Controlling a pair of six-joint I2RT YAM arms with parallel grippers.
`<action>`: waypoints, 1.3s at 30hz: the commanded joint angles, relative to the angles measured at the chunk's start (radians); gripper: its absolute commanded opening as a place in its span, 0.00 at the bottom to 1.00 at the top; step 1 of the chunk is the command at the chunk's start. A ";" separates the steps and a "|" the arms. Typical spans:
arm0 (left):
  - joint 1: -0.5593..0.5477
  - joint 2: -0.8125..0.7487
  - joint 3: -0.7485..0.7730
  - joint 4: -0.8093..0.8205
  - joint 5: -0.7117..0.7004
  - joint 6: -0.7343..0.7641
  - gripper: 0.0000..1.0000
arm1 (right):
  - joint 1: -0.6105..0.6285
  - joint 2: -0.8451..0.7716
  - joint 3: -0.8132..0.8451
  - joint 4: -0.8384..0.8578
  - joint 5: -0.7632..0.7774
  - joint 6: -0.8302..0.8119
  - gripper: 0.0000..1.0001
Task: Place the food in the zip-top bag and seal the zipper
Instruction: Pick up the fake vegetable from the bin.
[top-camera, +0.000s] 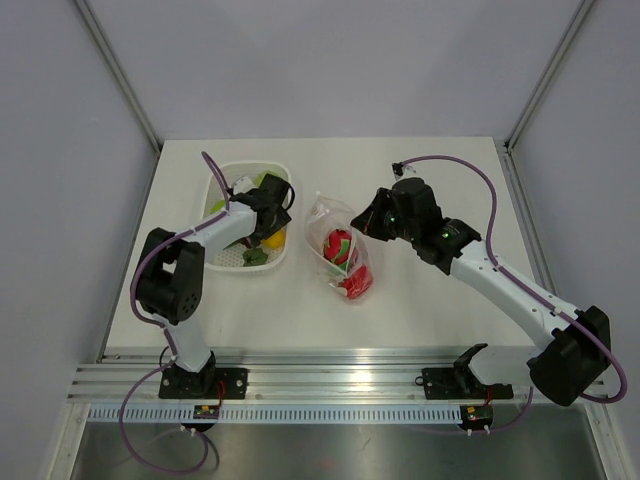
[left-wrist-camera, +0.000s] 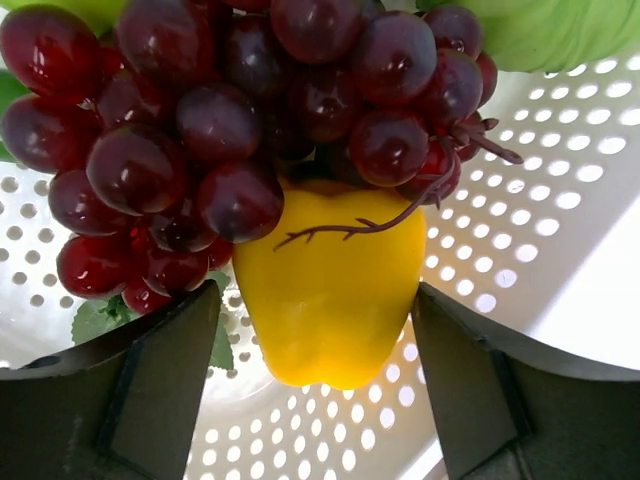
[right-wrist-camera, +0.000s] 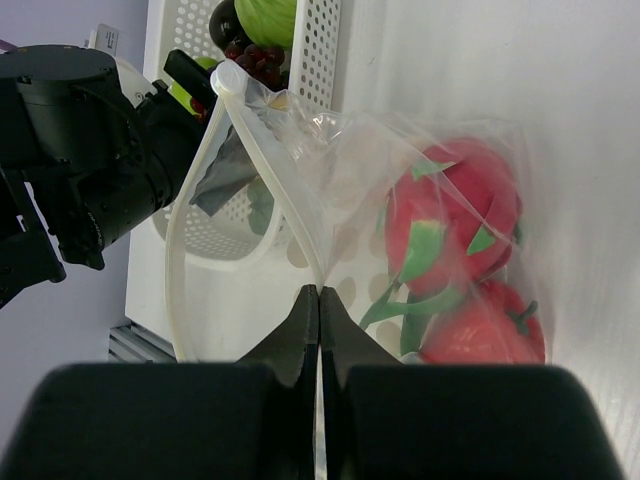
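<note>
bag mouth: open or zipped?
Open. The zipper halves bow wide apart in the right wrist view, one pinched in the right gripper.

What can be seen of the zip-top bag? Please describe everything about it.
The zip-top bag is a clear, crinkled thin plastic pouch held up over the white table, beside the white basket. Its pale zipper strip forms an open loop. The right gripper is shut on one lip of the mouth. Two red toy fruits with green leaves lie inside.
</note>
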 joint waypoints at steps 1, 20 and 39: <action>-0.003 -0.003 0.035 0.030 -0.046 -0.004 0.69 | 0.012 -0.002 0.043 0.004 -0.013 0.003 0.00; -0.018 -0.302 0.032 -0.134 0.089 0.257 0.40 | 0.015 0.021 0.047 0.026 -0.016 0.000 0.00; 0.014 -0.586 0.156 -0.234 0.485 0.493 0.40 | 0.056 0.182 0.126 0.090 -0.041 0.014 0.00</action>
